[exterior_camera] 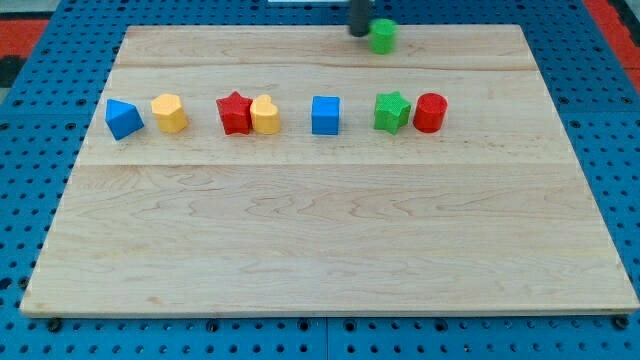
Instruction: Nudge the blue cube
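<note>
The blue cube [325,115] sits on the wooden board [330,230] in a row of blocks, right of the middle. My tip [359,33] is at the view's top edge of the board, just left of a green cylinder-like block [383,36] and close to it. The tip is well above the blue cube in the view and a little to its right, apart from it.
The row holds, from the view's left: a blue triangular block [123,119], a yellow block [170,113], a red star [234,113] touching a yellow heart [265,115], then the blue cube, a green star [392,112] and a red cylinder [430,112].
</note>
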{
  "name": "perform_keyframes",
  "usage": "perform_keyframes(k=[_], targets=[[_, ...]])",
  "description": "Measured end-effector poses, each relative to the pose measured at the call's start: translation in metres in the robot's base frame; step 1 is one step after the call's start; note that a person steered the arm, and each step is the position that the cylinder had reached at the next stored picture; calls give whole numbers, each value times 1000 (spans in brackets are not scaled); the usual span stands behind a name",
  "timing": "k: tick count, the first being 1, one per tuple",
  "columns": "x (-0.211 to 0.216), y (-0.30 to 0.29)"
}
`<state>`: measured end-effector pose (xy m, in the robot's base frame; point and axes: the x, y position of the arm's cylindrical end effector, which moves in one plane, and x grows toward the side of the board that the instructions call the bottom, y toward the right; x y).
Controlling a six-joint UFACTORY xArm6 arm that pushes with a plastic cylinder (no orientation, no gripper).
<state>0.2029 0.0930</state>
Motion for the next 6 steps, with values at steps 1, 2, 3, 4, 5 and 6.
perform_keyframes(k=[1,2,3,4,5,6], targets=[[2,17],[20,-48],[105,-71],[131,-71],[131,-71],[131,-71]])
